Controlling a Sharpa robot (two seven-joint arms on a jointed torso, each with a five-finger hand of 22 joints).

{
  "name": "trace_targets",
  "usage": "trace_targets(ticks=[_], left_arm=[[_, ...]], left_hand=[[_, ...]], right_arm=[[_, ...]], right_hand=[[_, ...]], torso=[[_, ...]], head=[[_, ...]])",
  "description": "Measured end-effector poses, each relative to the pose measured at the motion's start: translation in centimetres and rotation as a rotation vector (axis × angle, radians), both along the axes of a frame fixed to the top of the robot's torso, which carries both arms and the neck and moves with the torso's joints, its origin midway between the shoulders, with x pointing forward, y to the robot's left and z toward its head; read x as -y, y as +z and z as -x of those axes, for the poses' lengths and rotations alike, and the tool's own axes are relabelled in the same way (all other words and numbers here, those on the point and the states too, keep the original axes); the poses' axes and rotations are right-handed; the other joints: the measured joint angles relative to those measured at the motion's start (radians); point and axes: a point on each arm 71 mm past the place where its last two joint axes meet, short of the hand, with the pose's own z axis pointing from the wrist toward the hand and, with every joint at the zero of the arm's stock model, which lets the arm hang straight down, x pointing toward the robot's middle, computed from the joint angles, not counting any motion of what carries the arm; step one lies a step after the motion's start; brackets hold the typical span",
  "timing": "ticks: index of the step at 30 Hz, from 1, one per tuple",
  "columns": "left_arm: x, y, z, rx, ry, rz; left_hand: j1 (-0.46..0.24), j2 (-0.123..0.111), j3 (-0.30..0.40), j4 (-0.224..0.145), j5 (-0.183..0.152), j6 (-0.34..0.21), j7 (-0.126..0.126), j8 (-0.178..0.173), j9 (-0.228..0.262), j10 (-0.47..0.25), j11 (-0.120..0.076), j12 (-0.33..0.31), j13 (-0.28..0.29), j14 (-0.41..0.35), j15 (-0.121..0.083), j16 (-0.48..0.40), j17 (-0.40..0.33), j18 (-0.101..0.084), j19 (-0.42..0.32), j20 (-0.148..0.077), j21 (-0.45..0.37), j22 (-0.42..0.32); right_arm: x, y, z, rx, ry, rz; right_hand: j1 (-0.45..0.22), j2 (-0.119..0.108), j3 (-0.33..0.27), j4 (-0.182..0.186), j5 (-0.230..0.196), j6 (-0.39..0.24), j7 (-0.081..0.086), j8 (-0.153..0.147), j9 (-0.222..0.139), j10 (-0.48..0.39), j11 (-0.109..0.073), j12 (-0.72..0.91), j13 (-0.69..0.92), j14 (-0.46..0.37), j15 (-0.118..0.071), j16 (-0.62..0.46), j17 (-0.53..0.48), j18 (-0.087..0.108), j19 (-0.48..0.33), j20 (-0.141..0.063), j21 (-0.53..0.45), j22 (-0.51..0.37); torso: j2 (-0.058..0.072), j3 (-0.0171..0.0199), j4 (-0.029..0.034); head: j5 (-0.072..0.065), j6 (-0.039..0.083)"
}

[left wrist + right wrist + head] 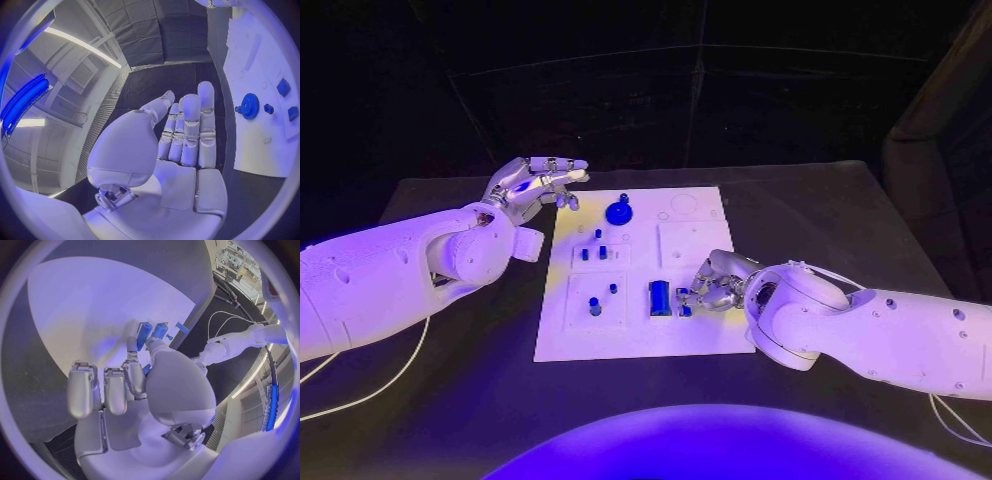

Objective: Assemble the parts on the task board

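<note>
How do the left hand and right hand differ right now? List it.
The left hand hovers by the task board's far left corner, fingers straight, holding nothing; the right hand is low on the board's near right part, fingers at a small blue part. Both are silver.

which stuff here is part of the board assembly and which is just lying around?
Job:
task board
blue gear
tall blue part
small blue parts
right robot hand, fingers at a blue piece on the board
left robot hand, open, beside the board's far corner

Lying about:
black table
white cable
</note>
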Motion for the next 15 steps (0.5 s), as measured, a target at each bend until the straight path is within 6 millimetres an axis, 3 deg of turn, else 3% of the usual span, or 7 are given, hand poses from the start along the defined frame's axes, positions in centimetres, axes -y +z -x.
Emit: trace_targets(ticks=[3,5,7,10,15], left_arm=[[0.0,0.0,0.0,0.0,0.0,0.0],[-0.01,0.0,0.0,-0.001,0.0,0.0],[-0.01,0.0,0.01,-0.001,0.0,0.0],[-0.02,0.0,0.01,-0.001,-0.001,0.0],[-0.03,-0.01,0.01,-0.002,-0.001,0.0]], left_hand=[[0.0,0.0,0.0,0.0,0.0,0.0,0.0,0.0,0.0,0.0,0.0,0.0,0.0,0.0,0.0,0.0,0.0,0.0,0.0,0.0,0.0,0.0],[0.0,0.0,0.0,0.0,0.0,0.0,0.0,0.0,0.0,0.0,0.0,0.0,0.0,0.0,0.0,0.0,0.0,0.0,0.0,0.0,0.0,0.0],[0.0,0.0,0.0,0.0,0.0,0.0,0.0,0.0,0.0,0.0,0.0,0.0,0.0,0.0,0.0,0.0,0.0,0.0,0.0,0.0,0.0,0.0],[0.0,0.0,0.0,0.0,0.0,0.0,0.0,0.0,0.0,0.0,0.0,0.0,0.0,0.0,0.0,0.0,0.0,0.0,0.0,0.0,0.0,0.0],[0.0,0.0,0.0,0.0,0.0,0.0,0.0,0.0,0.0,0.0,0.0,0.0,0.0,0.0,0.0,0.0,0.0,0.0,0.0,0.0,0.0,0.0]], right_arm=[[-0.03,-0.01,-0.03,0.002,0.0,0.0],[-0.02,-0.02,-0.07,0.004,0.0,0.002],[0.01,-0.03,-0.1,0.005,0.0,0.003],[0.06,-0.04,-0.15,0.009,0.001,0.007],[0.16,-0.03,-0.19,0.014,0.002,0.013]], right_hand=[[-0.017,-0.002,-0.009,0.009,-0.034,0.003,-0.003,0.0,0.004,0.0,0.0,0.0,0.0,0.0,0.0,0.0,0.0,0.0,0.0,0.0,0.0,0.0],[-0.042,0.003,-0.029,0.012,-0.088,0.003,-0.003,0.0,0.008,0.0,0.0,0.0,0.0,0.0,0.0,0.0,0.0,0.0,0.0,0.0,0.0,0.0],[-0.083,0.009,-0.066,0.012,-0.195,0.006,0.001,0.0,0.014,0.0,0.0,-0.007,0.0,0.0,0.0,0.0,0.0,0.0,0.0,0.0,0.0,0.0],[-0.108,0.018,-0.108,0.013,-0.303,0.006,0.001,0.0,0.022,0.0,0.0,-0.01,0.0,0.0,0.0,0.0,0.0,0.0,0.0,0.0,0.0,0.0],[-0.112,0.022,-0.134,0.012,-0.341,0.006,0.001,-0.004,0.028,0.0,0.0,-0.012,0.0,0.0,0.0,0.0,0.0,0.0,0.0,0.0,0.0,0.001]], torso=[[0.0,-0.0002,0.0],[0.0,-0.0003,0.0],[0.0,-0.0004,0.0],[-0.001,-0.0005,0.0],[-0.001,-0.0004,-0.0001]], head=[[0.0,0.0],[0.0,0.0],[0.0,0.0],[0.0,-0.001],[0.001,-0.001]])
